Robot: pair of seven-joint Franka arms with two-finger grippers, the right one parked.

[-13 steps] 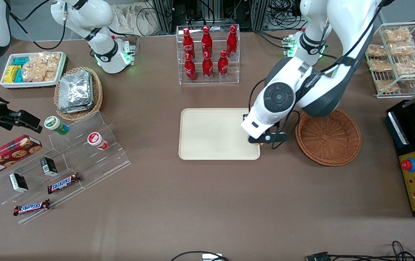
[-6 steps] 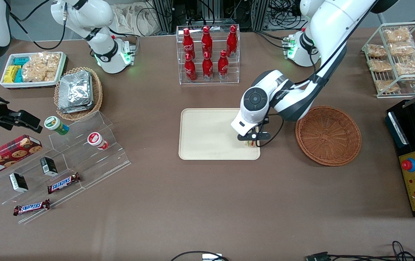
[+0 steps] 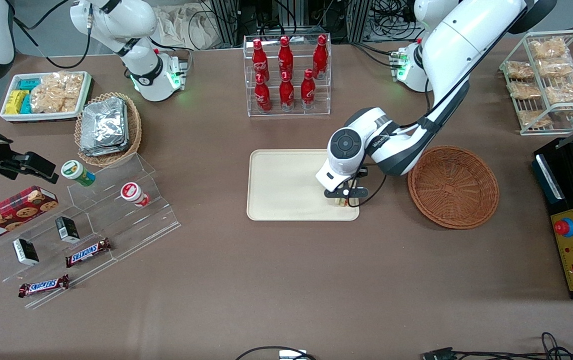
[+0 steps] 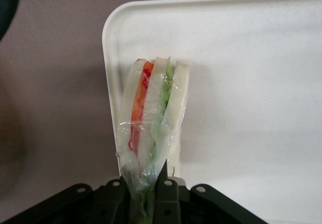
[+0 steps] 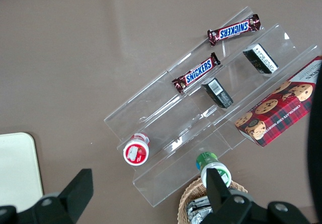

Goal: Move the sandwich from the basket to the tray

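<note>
The gripper (image 3: 344,199) hangs low over the tray (image 3: 286,185), at the tray's corner nearest the basket (image 3: 453,186), just right of the front frame's centre. Its fingers (image 4: 166,196) are pinched tight on the wrapped sandwich (image 4: 153,128), which is over the tray's edge strip. The basket sits on the counter (image 3: 286,280) beside the tray.

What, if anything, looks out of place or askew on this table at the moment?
Nothing looks spilled or damaged. The only thing off its place is the sandwich, hanging in the gripper above a corner of the tray; the fingers are closed on its wrapped end. The basket beside the tray holds nothing.
</note>
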